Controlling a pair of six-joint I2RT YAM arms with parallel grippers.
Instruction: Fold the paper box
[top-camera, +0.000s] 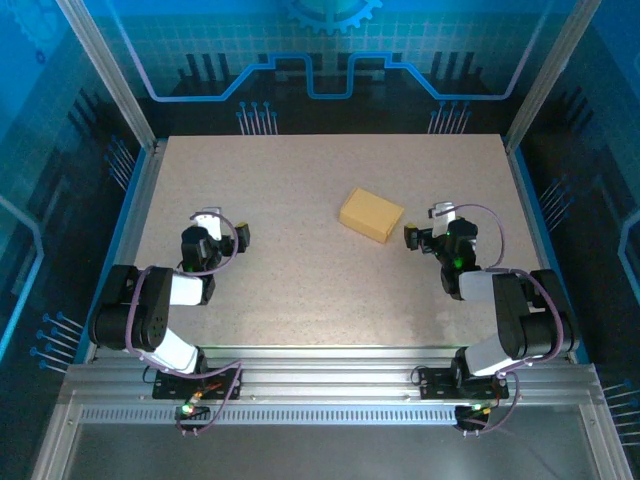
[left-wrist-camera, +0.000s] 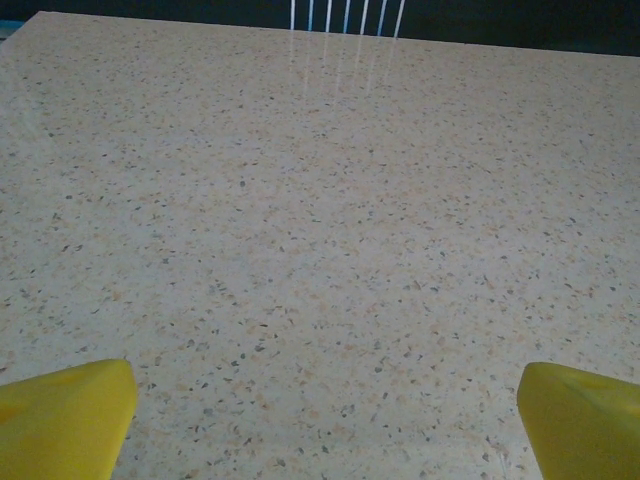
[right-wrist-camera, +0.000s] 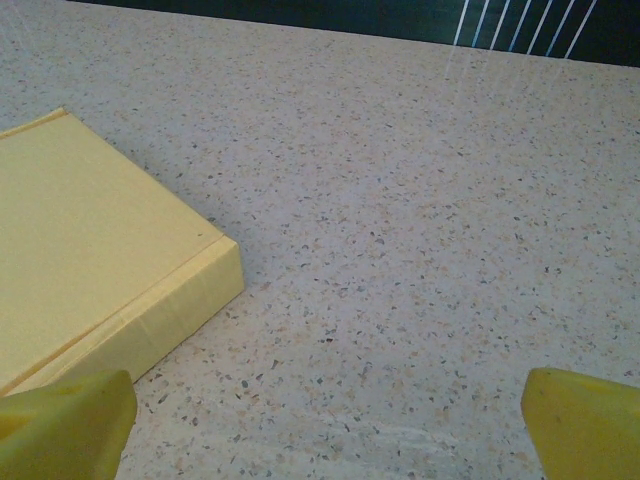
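Paper box (right-wrist-camera: 100, 250) lies closed and flat just ahead and left of our right end effector (right-wrist-camera: 325, 425), whose jaws stand wide and empty. Our left end effector (left-wrist-camera: 325, 415), equally spread and empty, is well apart from it, facing speckled tabletop (left-wrist-camera: 320, 200). We judge the box light, thin-walled, easily dented and likely to skid. We would pinch gently across its near side wall by the corner. Whether its far flap is tucked, we cannot tell.
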